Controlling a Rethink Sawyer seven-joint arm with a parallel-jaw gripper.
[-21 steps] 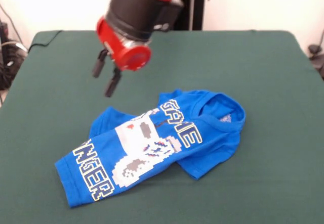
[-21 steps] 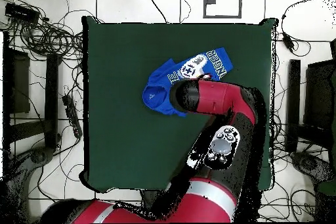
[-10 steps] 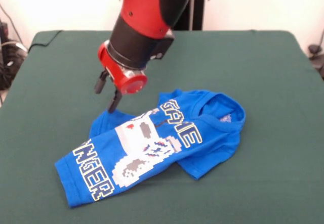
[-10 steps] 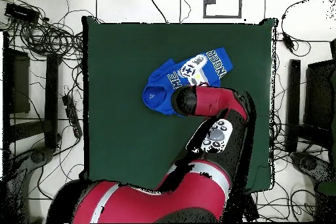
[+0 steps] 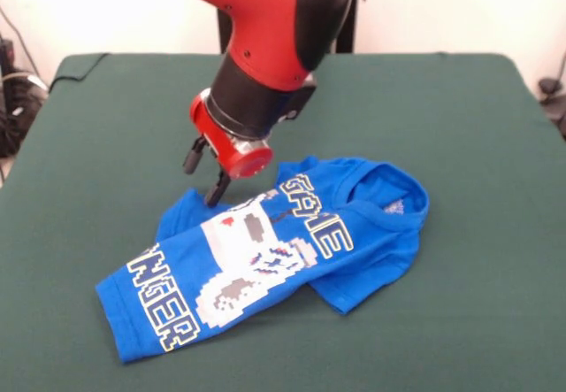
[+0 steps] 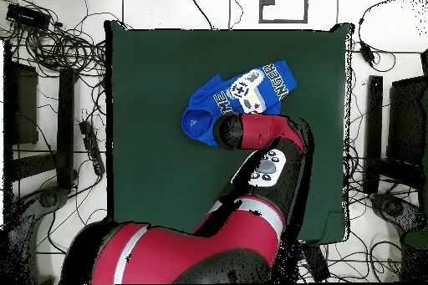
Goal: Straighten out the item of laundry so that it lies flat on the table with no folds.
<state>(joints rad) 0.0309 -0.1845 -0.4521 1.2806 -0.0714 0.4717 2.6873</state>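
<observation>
- Item of laundry (image 5: pixel 265 255): blue tee w/ white pixel lettering + white-grey controller print, lying crumpled on the table (image 5: pixel 460 118), not flat.
- Position, front view: around the middle of the tabletop, a bit toward the near edge. Overhead view: tee (image 6: pixel 238 98) sits in the half toward the top edge, clear of all four edges.
- Lay: print side up, body runs diagonally. Hem end w/ "NGER" letters points to the near-left corner in front view; collar end points right.
- Folds: collar/shoulder area is doubled over into a rounded hump at the right end; a blue flap sticks out from under the body on the near side; one sleeve bunched at the far-left side of the tee. Lettering is broken up by the folds.
- Gripper (image 5: pixel 205 176): two dark fingers, parted w/ a clear gap, nothing between them. Lower fingertip is at the far-left edge of the tee, by the bunched sleeve; can't tell if it touches the fabric.
- Arm (image 5: pixel 265 47): red/black, comes down from above, tilted so the red wrist cap faces the camera. Overhead view: arm covers the tee's edge nearest the bottom, gripper hidden under it.
- Table: dark green cloth top, far bigger than the tee.
- Cables (image 6: pixel 58 39) on the floor around the table in overhead view.
</observation>
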